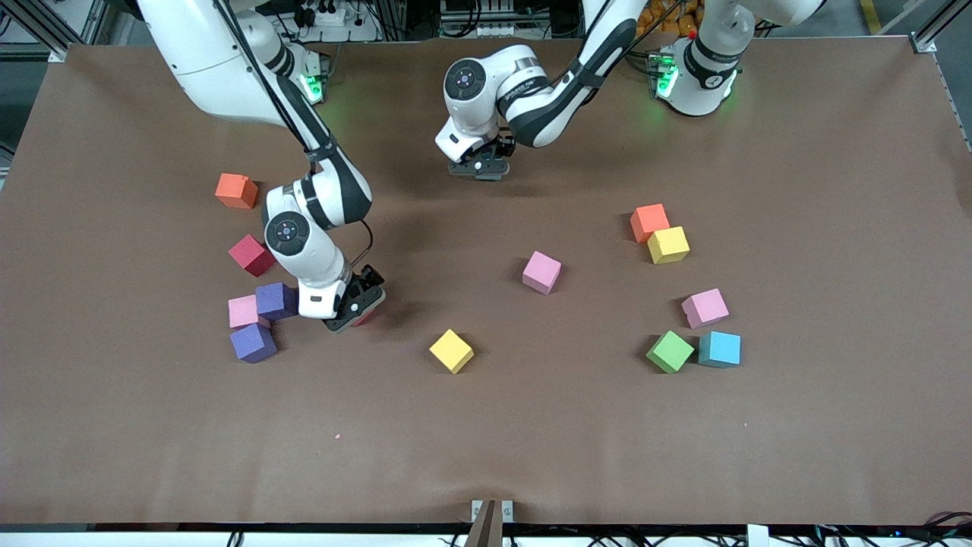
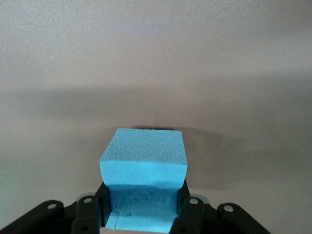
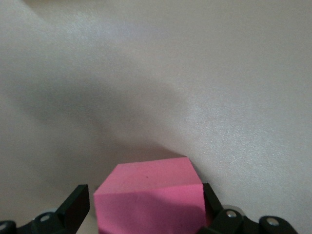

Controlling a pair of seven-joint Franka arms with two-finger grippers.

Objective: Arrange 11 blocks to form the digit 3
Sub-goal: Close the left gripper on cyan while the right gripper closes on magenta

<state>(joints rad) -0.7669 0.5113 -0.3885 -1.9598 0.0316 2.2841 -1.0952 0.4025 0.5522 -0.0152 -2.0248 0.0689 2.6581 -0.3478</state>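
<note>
L gripper (image 1: 480, 169) hanging over bare table (image 1: 486, 441) at 12 o'clock, jaws clamping a teal block (image 2: 144, 161). R gripper (image 1: 351, 308) sitting low at 9 o'clock beside the purple block (image 1: 276, 300), fingers (image 3: 75, 204) spread wide, straddling a red-pink block (image 3: 148, 197) w/ gap showing one side. Other blocks lying scattered, no digit 3 forming.

Teal-blue block (image 2: 144, 161) in the left pincer (image 2: 144, 214), pink-red block (image 3: 148, 200) at the right pincer (image 3: 141, 207), brown table (image 1: 486, 425)
</note>
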